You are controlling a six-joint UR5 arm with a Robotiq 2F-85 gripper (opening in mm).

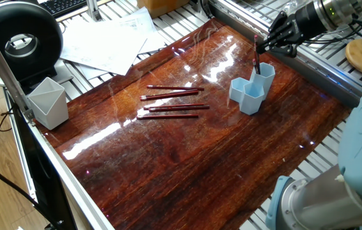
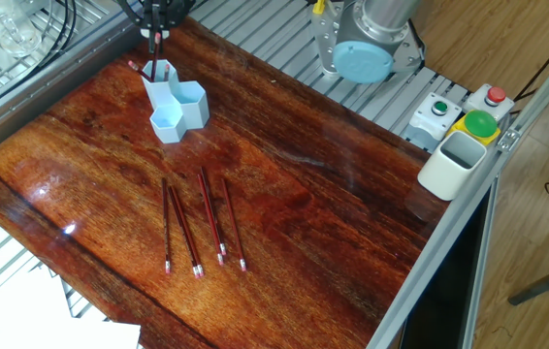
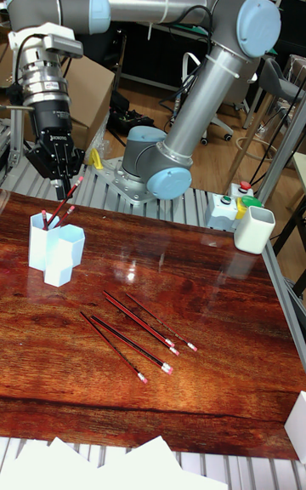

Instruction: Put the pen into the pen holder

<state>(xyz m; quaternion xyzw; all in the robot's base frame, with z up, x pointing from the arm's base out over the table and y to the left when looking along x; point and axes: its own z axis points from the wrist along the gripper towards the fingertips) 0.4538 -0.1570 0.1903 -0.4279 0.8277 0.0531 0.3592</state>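
A black gripper point(image 3: 65, 186) is hovering over the light blue pen holder point(image 3: 54, 251) near the glossy wooden table's point(image 1: 187, 160) far edge, jaws pinching a red pen point(image 3: 65, 202) slanting into the tallest tube. Six pens point(image 2: 202, 225) are lying mid-table, open wood surrounding them.

The pen holder point(image 3: 54, 252) sits on the table point(image 3: 212, 303). A pen point(image 3: 68, 197) leans in it. Six more pens point(image 3: 136, 328) lie near it. A cup point(image 3: 254, 230) stands well apart.
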